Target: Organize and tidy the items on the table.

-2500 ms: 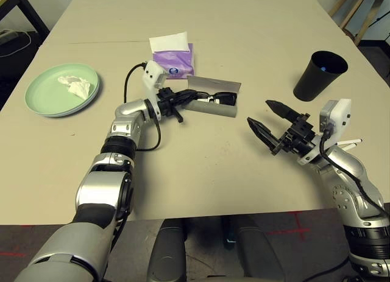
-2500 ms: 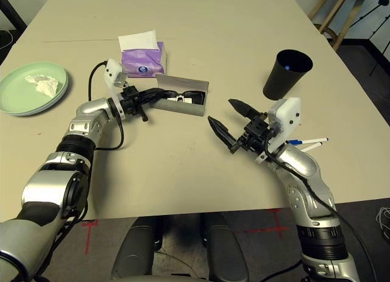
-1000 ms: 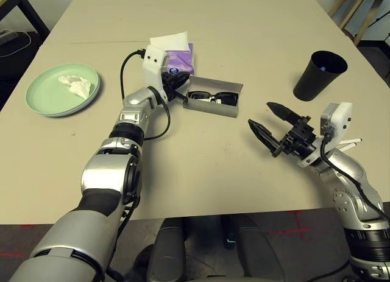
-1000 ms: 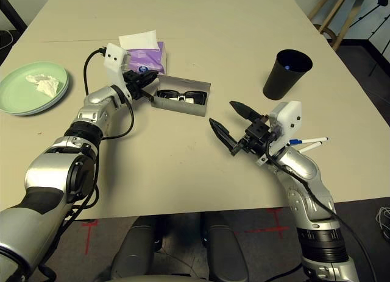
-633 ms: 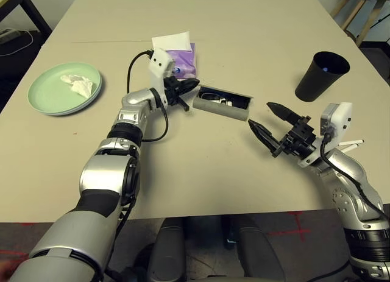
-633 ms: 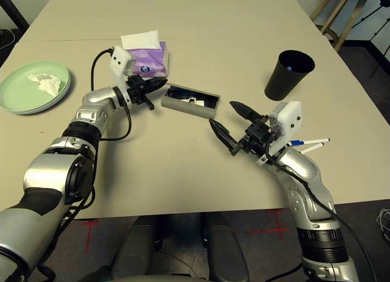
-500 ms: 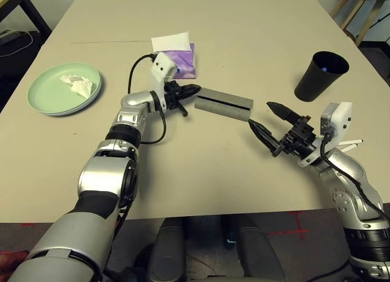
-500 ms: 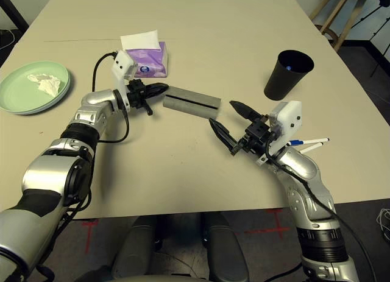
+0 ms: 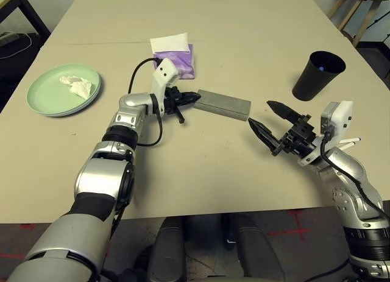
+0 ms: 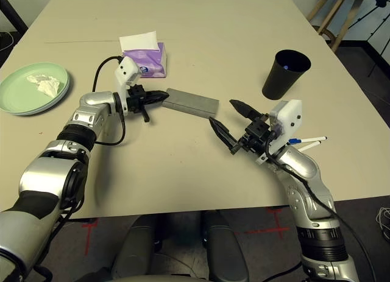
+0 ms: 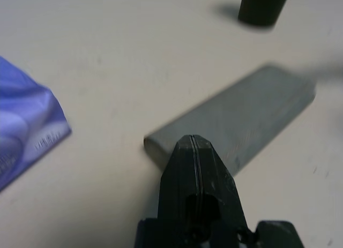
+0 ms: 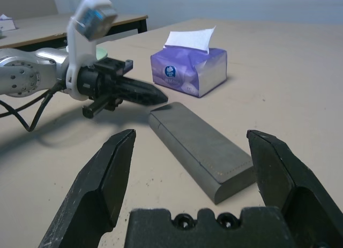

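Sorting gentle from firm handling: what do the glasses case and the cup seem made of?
Glasses case: probably a hard shell under matte grey fabric or imitation leather; stitch-like marks edge it.
Cup: likely smooth plastic, dark and satin, though coated metal is possible.

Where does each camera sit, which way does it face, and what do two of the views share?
Left and right eyes: on the head, facing forward and down over both silver forearms at the plain beige table.
Left wrist: on the left arm, looking along its closed black pincer at the closed grey oblong case.
Right wrist: on the right arm, looking between its open black pincer at the case, with the left arm beyond.
Both wrist views share the case and the purple tissue box.
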Robot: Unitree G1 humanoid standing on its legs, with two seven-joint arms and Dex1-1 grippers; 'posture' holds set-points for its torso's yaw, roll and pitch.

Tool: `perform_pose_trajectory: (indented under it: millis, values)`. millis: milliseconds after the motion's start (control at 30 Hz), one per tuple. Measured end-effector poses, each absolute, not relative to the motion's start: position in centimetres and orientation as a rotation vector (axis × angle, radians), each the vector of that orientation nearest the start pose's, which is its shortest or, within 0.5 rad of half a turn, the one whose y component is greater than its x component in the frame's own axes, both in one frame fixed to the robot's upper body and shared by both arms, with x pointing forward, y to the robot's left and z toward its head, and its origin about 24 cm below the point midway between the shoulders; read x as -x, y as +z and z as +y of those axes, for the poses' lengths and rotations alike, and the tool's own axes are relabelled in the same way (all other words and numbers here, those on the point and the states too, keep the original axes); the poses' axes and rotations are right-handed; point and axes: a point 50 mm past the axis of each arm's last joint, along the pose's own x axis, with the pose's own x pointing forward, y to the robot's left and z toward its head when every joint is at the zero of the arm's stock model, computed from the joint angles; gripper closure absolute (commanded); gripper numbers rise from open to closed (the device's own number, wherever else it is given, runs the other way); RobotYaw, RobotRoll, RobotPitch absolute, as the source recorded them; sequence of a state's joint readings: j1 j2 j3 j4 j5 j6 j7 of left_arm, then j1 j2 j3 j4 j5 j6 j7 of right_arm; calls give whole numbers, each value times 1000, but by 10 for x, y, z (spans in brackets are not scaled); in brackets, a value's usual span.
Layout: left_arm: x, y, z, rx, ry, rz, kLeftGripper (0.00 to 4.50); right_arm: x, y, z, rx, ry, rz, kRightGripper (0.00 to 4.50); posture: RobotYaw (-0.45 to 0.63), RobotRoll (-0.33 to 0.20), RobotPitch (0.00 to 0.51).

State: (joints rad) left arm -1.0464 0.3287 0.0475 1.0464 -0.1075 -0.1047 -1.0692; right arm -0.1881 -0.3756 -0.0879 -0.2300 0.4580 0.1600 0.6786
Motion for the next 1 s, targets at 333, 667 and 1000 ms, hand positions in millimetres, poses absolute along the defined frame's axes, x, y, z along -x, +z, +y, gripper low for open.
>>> perform_pose_trajectory:
  millis: [333, 667, 1000]
  values:
    - [-361, 178, 154, -68, -1153, -146, 1247, -277, 144, -176, 26, 771, -261, 0, 133, 0, 167]
    - [-325, 174, 161, -178, -1299, -140, 22, -296, 141, -180, 109, 829, -182, 0, 160, 0, 143]
    - [-316, 166, 159, -297, -1347, -170, 22, -303, 151, -196, 244, 891, -102, 0, 147, 0, 110]
